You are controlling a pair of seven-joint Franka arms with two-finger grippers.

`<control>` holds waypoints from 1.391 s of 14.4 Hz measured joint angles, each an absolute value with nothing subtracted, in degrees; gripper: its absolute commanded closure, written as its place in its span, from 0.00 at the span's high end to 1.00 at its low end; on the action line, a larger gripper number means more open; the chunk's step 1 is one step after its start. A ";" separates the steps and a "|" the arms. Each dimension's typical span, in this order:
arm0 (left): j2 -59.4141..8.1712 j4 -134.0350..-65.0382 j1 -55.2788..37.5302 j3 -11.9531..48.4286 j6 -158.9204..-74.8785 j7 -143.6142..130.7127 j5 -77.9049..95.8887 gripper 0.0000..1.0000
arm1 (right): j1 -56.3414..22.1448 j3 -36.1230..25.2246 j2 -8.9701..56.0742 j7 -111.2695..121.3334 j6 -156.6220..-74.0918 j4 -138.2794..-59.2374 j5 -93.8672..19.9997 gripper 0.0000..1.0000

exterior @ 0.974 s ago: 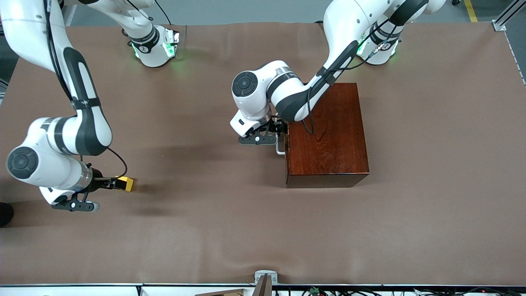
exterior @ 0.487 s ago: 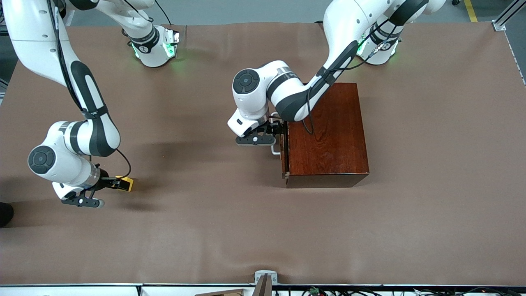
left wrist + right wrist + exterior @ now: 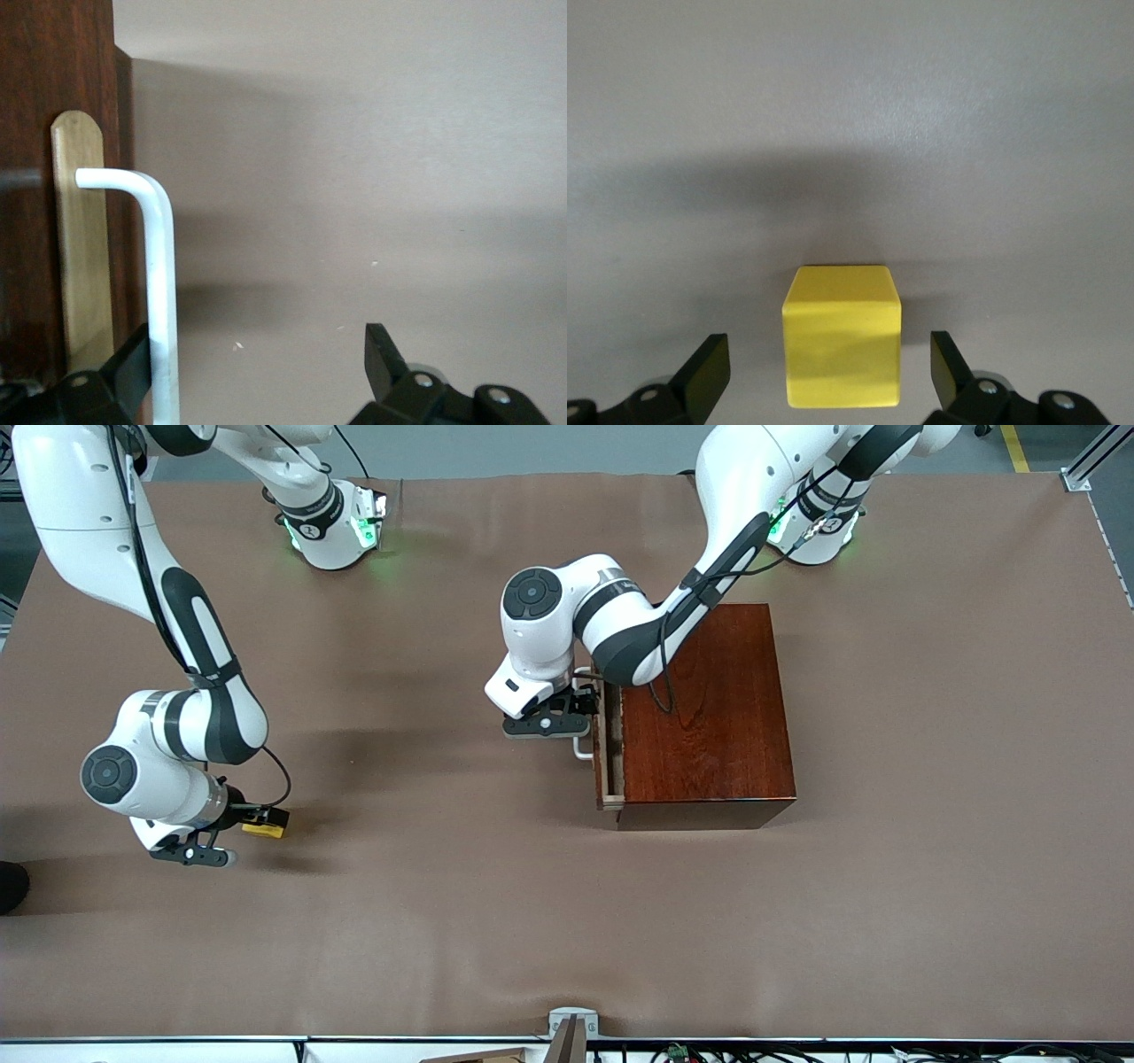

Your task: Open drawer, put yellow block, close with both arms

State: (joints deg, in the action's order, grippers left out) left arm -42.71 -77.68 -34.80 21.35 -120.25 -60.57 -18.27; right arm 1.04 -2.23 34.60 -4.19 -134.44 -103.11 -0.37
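The drawer (image 3: 609, 755) stands a little way out of the dark reddish-brown box (image 3: 704, 717), with a strip of its light-wood tray showing. My left gripper (image 3: 586, 710) is at the drawer's white handle (image 3: 580, 746) and is open. In the left wrist view the handle bar (image 3: 161, 292) lies just inside one finger (image 3: 133, 365), and the other finger (image 3: 383, 354) is well away from it. The yellow block (image 3: 266, 828) sits on the table toward the right arm's end. My right gripper (image 3: 828, 359) is open around the block (image 3: 842, 347), with a gap on each side.
Brown cloth (image 3: 567, 921) covers the whole table. The two green-lit arm bases (image 3: 332, 522) (image 3: 811, 527) stand along the table's edge farthest from the front camera. A metal bracket (image 3: 571, 1023) sits at the edge nearest that camera.
The drawer has slid slightly out of the box toward the right arm's end, and the left gripper has moved with its handle. The right wrist has come closer over the block. The block has stayed in place.
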 measured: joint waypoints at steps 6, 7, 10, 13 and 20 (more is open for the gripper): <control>-43.54 -77.73 -36.85 21.59 -125.40 -60.51 -17.85 1.00 | 1.56 -2.30 36.40 -4.20 -134.65 -103.15 -0.37 0.00; -43.57 -77.73 -37.10 21.52 -125.68 -60.29 -17.86 1.00 | 1.67 -2.29 36.40 -4.21 -134.65 -103.12 -0.39 0.00; -43.66 -77.73 -37.48 21.33 -126.52 -59.72 -17.86 1.00 | 1.88 -2.29 36.40 -4.26 -134.68 -102.88 -0.45 0.00; -43.93 -77.75 -38.01 21.38 -129.48 -59.67 -17.86 1.00 | 1.90 -2.27 36.34 -4.08 -134.79 -101.83 -0.41 0.00; -44.15 -77.53 -39.05 21.27 -132.80 -59.56 -17.74 1.00 | 1.85 -2.03 34.55 0.19 -134.55 -97.96 -0.38 0.00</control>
